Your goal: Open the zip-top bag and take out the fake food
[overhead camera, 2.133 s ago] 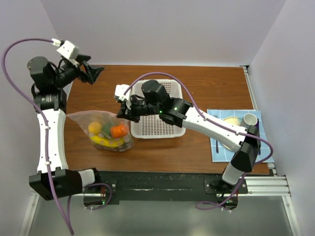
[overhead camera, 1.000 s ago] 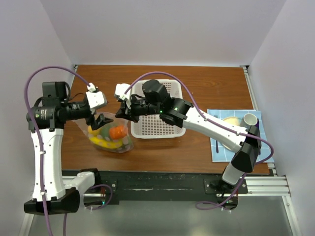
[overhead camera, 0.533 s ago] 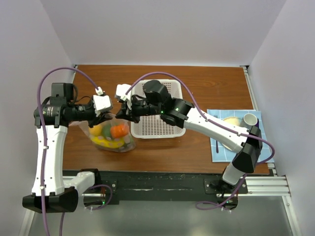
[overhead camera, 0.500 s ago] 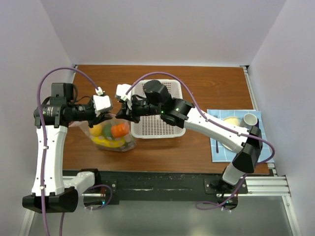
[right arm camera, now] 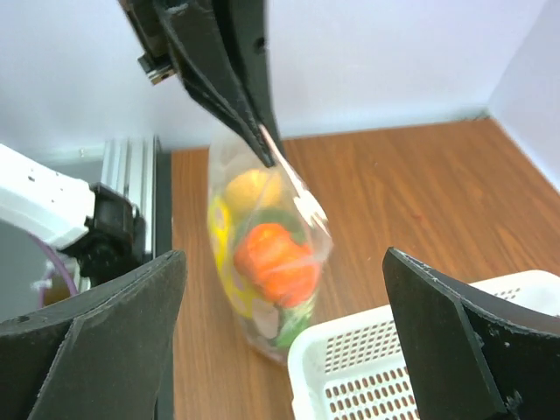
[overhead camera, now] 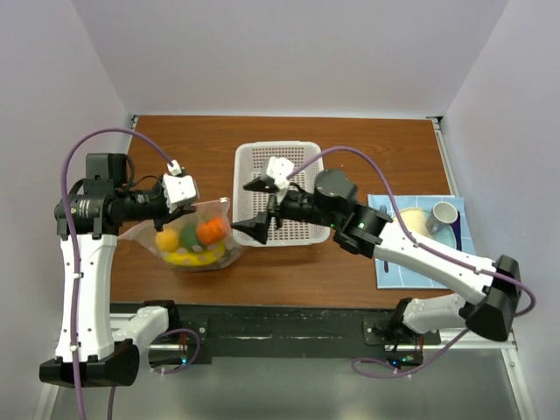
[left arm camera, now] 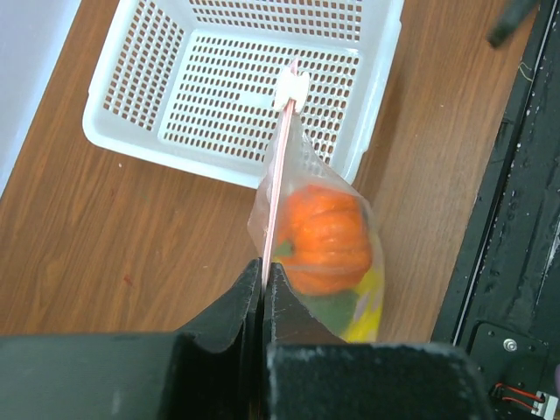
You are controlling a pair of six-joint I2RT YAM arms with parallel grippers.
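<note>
Nearest to us, the left gripper (left arm camera: 263, 278) has its jaws clenched on the pink seal strip of the zip-top bag (overhead camera: 188, 243), pinching the top edge at one end and holding it up so the bag stands on edge over the table (overhead camera: 350, 149), near the front edge and just left of the white basket (overhead camera: 280, 146). We judge the opening not yet done: the strip runs as one closed line to the white slider tab (left arm camera: 291, 87) at its far end, and all the fake food (overhead camera: 208, 231) sits inside, orange piece, yellow and green ones together. A little further in, the right gripper (overhead camera: 254, 208) hovers with jaws spread wide and nothing in them, just beside the slider end. What is left, we think, is nearly everything: unzip, then lift each piece out.
</note>
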